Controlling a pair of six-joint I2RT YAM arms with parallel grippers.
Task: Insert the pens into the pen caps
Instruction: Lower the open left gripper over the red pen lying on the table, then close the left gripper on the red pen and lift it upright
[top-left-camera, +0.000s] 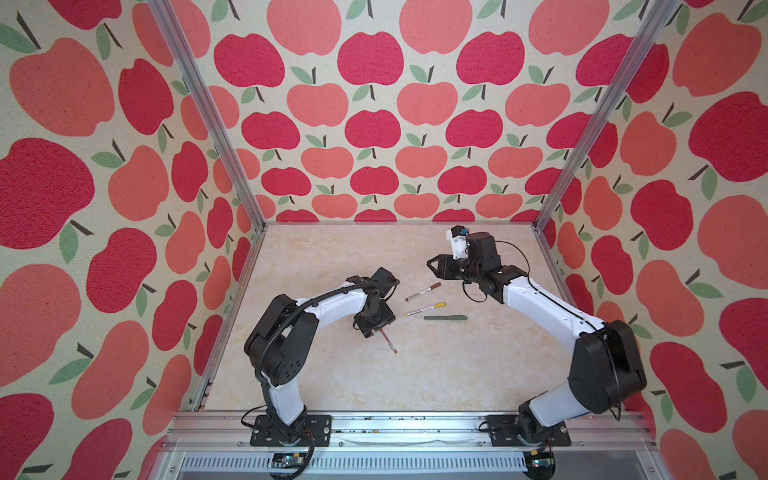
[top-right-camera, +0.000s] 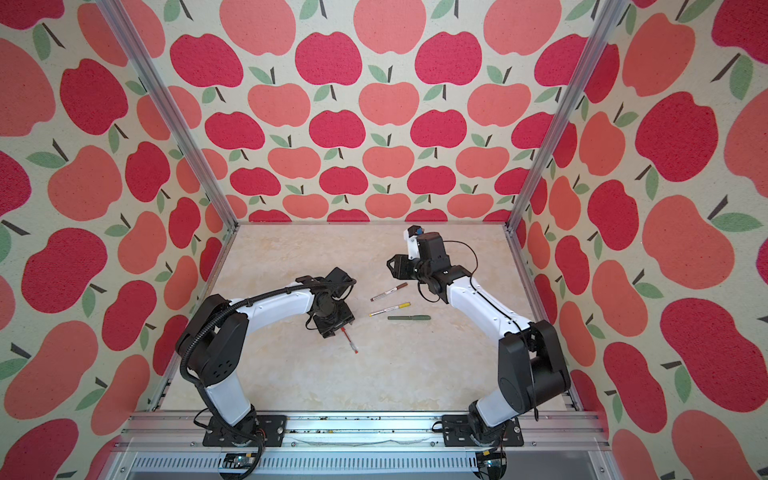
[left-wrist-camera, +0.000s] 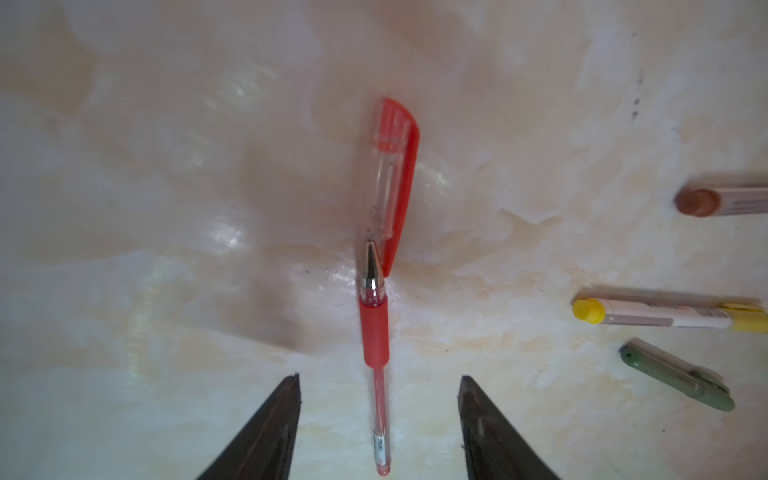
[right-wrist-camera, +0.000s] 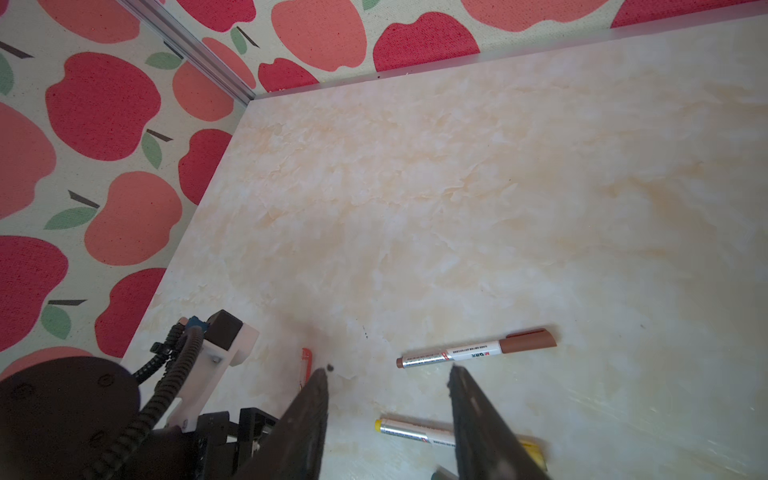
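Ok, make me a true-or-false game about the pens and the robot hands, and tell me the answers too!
1. The red pen sits inside the red cap. False: its tip lies just outside the cap's mouth.
2. The left gripper is open, jaws either side of the red pen. True.
3. The right gripper holds the brown pen. False: it is open and empty; the brown pen lies on the table.
4. The green pen lies on the table. True.
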